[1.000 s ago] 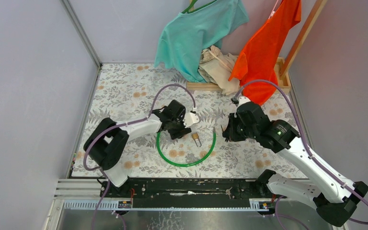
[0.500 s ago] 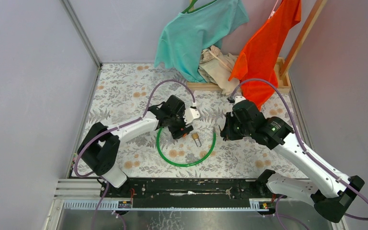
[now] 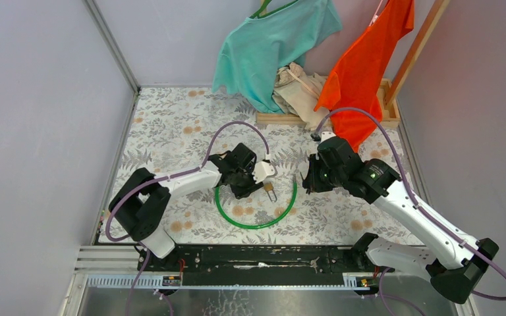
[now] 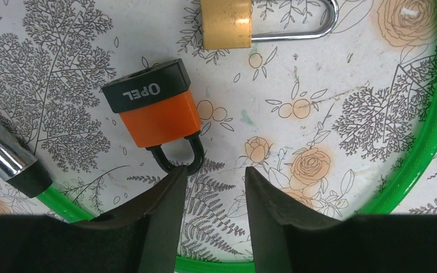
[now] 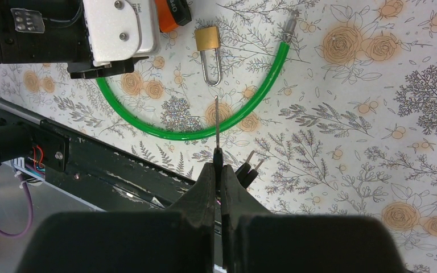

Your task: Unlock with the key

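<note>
An orange padlock (image 4: 156, 105) with a black base and black shackle lies on the floral mat inside a green cable loop (image 4: 432, 131). My left gripper (image 4: 213, 173) is open just above it, its left finger tip at the shackle; in the top view (image 3: 252, 183) it covers the lock. The lock's edge shows in the right wrist view (image 5: 168, 14). My right gripper (image 5: 218, 170) is shut on the key (image 5: 217, 122) by its black head, silver blade pointing forward toward the loop. Two like keys (image 5: 249, 166) dangle beside it. The right gripper (image 3: 306, 181) hovers right of the loop.
A brass padlock (image 3: 270, 191) lies inside the loop, also in the left wrist view (image 4: 227, 25). The cable's silver-and-black end (image 4: 5, 159) lies left of the orange lock. Teal (image 3: 270, 39) and orange (image 3: 362, 59) shirts hang at the back over a wooden frame (image 3: 290, 120).
My left gripper has shifted a little nearer over the orange padlock. My right arm has stayed nearly in place with the key still in it.
</note>
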### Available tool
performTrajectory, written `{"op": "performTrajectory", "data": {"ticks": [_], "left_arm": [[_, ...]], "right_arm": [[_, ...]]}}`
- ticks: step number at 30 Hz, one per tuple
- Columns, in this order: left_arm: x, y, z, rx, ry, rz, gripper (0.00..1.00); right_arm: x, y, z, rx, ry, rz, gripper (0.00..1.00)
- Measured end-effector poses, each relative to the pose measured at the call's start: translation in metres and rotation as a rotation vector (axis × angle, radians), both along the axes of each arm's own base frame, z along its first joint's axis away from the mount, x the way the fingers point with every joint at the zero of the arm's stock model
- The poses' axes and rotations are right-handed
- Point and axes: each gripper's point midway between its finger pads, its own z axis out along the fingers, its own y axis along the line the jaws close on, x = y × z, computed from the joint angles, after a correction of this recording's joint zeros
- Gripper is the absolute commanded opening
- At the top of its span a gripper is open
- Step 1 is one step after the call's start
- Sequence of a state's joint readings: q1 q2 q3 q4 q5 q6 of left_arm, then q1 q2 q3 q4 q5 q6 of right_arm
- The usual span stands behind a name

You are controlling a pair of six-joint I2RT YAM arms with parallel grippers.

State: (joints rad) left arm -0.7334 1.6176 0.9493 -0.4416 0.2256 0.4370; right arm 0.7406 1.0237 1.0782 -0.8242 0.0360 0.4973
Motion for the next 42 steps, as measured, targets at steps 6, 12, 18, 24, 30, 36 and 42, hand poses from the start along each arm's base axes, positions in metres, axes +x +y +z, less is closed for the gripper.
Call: {"op": "performTrajectory", "data": {"ticks": [6, 12, 18, 24, 30, 36, 42], "left_arm": [[0.0, 0.001, -0.007, 0.005, -0.004, -0.015, 0.42], [0.006, 0.002, -0.019, 0.034, -0.02, -0.034, 0.39], [0.011, 0.002, -0.019, 0.042, -0.048, -0.046, 0.13], [0.01, 0.008, -0.015, 0.065, -0.062, -0.062, 0.0], [0.0, 0.014, 0.016, 0.07, -0.05, -0.09, 0.0], [-0.013, 0.004, 0.05, -0.013, -0.017, -0.132, 0.0], [-0.038, 0.012, 0.051, -0.061, 0.156, -0.142, 0.0]], "right_arm": [[0.0, 0.0, 0.0, 0.0, 0.0, 0.0, 0.0], [0.0, 0.0, 0.0, 0.0, 0.0, -0.001, 0.0], [0.0, 0.0, 0.0, 0.001, -0.001, 0.0, 0.0], [0.0, 0.0, 0.0, 0.0, -0.001, 0.0, 0.0], [0.001, -0.001, 0.003, -0.001, -0.012, -0.001, 0.0], [0.002, 0.0, 0.003, 0.001, -0.018, 0.003, 0.0], [0.002, 0.0, 0.004, 0.003, -0.022, 0.004, 0.0]]}}
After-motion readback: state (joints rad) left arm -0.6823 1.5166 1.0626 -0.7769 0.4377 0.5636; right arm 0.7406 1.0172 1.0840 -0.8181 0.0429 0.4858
